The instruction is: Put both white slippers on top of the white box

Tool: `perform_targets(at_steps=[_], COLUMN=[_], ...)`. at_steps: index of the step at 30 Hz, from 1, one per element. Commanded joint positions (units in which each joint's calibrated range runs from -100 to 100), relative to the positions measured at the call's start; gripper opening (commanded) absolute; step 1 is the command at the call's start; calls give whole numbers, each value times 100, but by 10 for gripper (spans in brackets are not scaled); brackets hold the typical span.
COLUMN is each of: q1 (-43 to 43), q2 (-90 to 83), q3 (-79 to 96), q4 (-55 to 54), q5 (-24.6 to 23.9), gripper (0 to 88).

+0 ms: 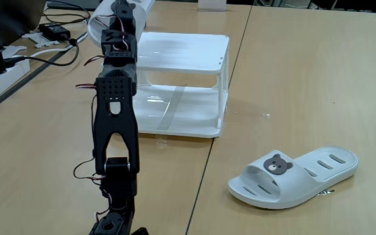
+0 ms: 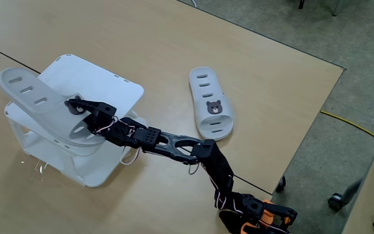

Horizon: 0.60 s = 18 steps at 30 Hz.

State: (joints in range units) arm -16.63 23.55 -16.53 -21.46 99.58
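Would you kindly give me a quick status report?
End effector at first slipper over white box; grip unclear. Second slipper on table. Nothing obstructing.

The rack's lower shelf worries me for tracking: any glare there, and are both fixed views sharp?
In a fixed view the rack's glossy lower shelf carries bright reflected streaks, and the slipper on the table is crisp with a soft shadow; in the other fixed view light is even, and the end effector is sharp.

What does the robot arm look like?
The arm is black and skinny, made of blocky plastic pieces joined in a chain. One flat piece has rows of tiny holes. Thin red and white wires loop out at the joints. Its base has orange parts.
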Motion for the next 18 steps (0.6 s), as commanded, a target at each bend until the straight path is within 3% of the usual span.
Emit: perform_targets(at_steps=[1, 16, 18], q1=[109, 380, 396], q2=[199, 796, 796], q3=[-1184, -1806, -1806], q4=[-11, -11, -11], q5=[42, 42, 42], gripper=[8, 13, 70])
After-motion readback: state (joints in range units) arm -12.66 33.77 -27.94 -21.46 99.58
